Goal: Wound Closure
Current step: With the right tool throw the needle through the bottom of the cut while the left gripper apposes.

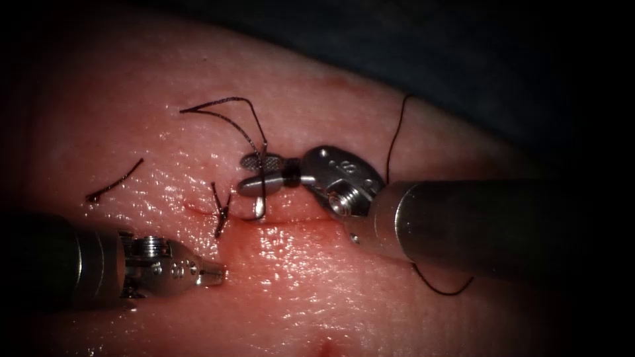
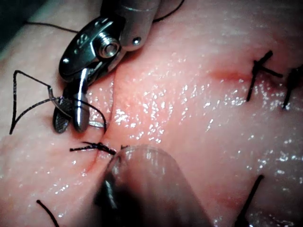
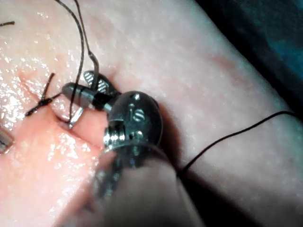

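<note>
My right tool (image 1: 248, 174) reaches in from the right over the cut (image 1: 297, 220) in the tissue (image 1: 297, 291). Its jaws stand open, with the curved needle (image 1: 260, 201) upright between them. The needle's lower end sits in the tissue at the cut; it also shows as a needle (image 3: 75, 117) below the jaws. Dark thread (image 1: 225, 102) loops up and left from the needle's upper end. My left tool (image 1: 218, 272) lies low at the left, below the cut, jaws shut and holding nothing.
A tied stitch (image 1: 221, 213) with short cut ends crosses the cut just left of the needle. A loose cut end of thread (image 1: 114, 180) lies farther left. More thread (image 1: 394, 135) runs behind the right shaft (image 1: 489, 228). Other stitches (image 2: 259, 75) show away from the cut.
</note>
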Robot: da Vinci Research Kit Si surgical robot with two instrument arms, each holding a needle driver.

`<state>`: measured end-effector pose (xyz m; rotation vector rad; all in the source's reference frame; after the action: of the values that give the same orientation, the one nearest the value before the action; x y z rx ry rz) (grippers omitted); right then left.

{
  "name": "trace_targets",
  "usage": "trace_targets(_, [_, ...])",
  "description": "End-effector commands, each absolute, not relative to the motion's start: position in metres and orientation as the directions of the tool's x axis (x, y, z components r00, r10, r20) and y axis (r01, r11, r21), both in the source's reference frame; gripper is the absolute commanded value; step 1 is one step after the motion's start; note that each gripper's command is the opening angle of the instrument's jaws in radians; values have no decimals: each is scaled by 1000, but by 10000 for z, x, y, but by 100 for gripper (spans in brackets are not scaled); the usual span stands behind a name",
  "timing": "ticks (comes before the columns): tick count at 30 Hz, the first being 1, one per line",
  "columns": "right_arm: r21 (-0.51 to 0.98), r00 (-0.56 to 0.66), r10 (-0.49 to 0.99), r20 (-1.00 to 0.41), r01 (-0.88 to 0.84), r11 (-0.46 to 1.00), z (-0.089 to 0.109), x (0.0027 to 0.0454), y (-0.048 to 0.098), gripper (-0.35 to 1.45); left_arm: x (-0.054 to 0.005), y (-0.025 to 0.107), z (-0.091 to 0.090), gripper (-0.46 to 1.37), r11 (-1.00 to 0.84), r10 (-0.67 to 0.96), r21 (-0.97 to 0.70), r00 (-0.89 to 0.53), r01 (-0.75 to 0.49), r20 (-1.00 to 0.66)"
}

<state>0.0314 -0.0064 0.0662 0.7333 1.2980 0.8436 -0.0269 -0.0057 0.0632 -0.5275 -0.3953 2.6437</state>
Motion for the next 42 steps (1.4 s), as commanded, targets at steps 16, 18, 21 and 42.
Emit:
trace_targets(16, [906, -189, 960, 208, -333, -262, 643, 319, -90, -35, -270, -57, 632, -35, -873, 447, -351, -842, -338, -301])
trace_targets(18, [904, -141, 987, 78, -407, -130, 639, 322, -97, -35, -270, -57, 632, -35, -873, 447, -351, -842, -338, -301])
trace_targets(21, [883, -316, 931, 186, -362, -299, 635, 323, -106, -35, -270, -56, 632, -35, -873, 447, -351, -842, -338, -301])
trace_targets(42, [688, -512, 799, 316, -456, -564, 636, 294, -130, -35, -296, -68, 577, -35, -872, 462, -333, -831, -360, -310])
